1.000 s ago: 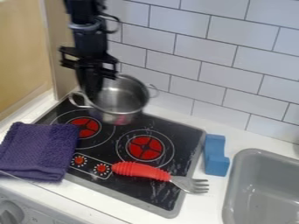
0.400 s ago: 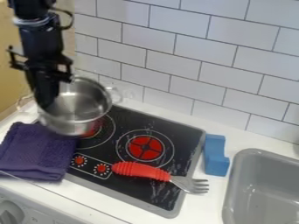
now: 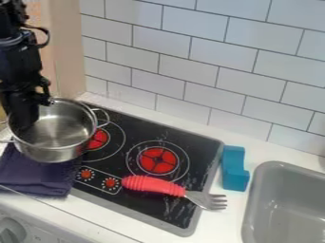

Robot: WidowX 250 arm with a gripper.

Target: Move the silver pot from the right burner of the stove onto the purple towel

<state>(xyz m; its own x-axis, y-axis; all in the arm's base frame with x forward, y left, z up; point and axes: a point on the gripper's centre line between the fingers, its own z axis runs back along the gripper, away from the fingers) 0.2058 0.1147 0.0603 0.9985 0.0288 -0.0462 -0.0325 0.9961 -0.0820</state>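
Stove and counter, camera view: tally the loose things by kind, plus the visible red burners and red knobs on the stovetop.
Pot: 1
Purple cloth: 1
Red-handled fork: 1
Blue block: 1
Red burners: 2
Red knobs: 2
Total: 8

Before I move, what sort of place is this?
Probably a toy kitchen: a black stovetop with red burners, a grey plastic-looking sink basin and a white tiled wall.

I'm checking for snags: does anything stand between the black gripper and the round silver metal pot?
Nothing visible does: the gripper is right at the image-left side of the pot. The folded purple cloth lies lower, not between them.
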